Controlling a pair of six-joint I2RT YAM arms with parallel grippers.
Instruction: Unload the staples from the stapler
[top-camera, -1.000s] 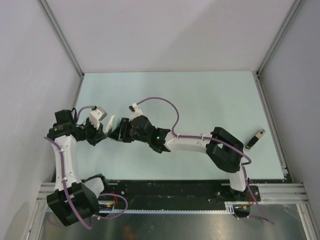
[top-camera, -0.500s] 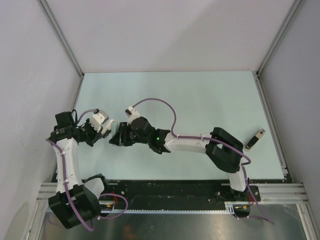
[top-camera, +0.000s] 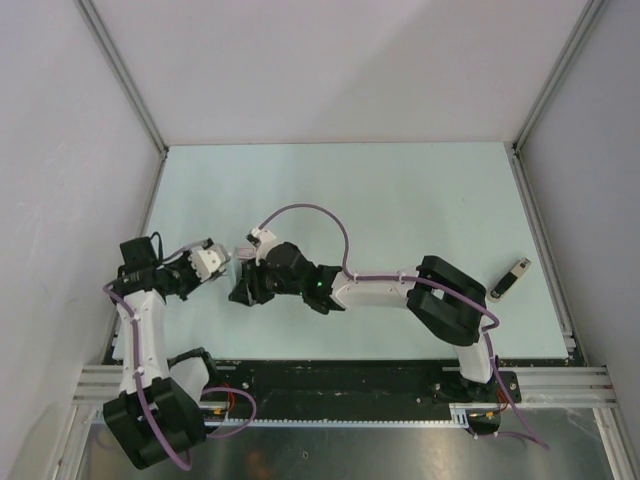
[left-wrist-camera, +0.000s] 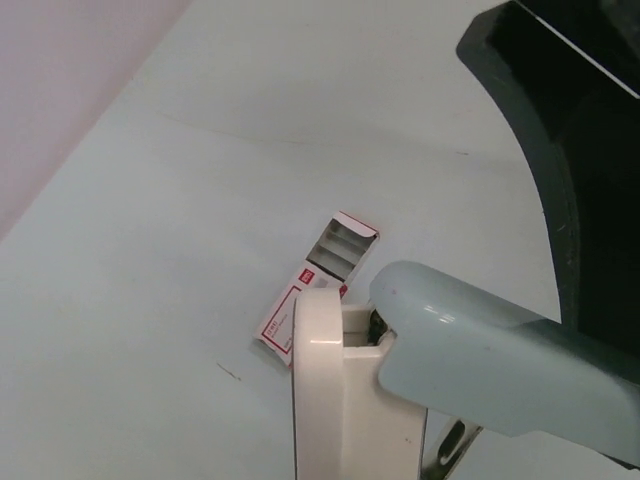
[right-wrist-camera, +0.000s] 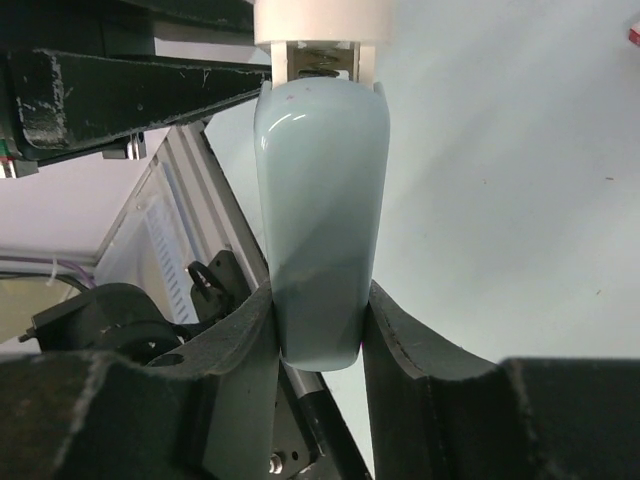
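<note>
Left pincer (top-camera: 220, 268) and right pincer (right-wrist-camera: 318, 310), stapler (right-wrist-camera: 320, 230) between, now closer to near edge of table (top-camera: 400, 200).

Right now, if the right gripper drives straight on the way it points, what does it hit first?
Probably the left gripper. The right gripper, shut on the stapler, points straight at it from close by. How much gap is left is unclear.

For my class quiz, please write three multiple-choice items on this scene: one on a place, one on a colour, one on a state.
1. The dark bar lies: A between the arms; B near the right edge of the table; C in the far left corner.
2. The stapler part clamped in the right gripper is: A yellow; B black; C pale blue.
3. The small red-and-white box is: A open at one end; B sealed; C lifted.
Answers: B, the top view shows it there; C, the right wrist view shows it; A, its inner compartments show.
</note>
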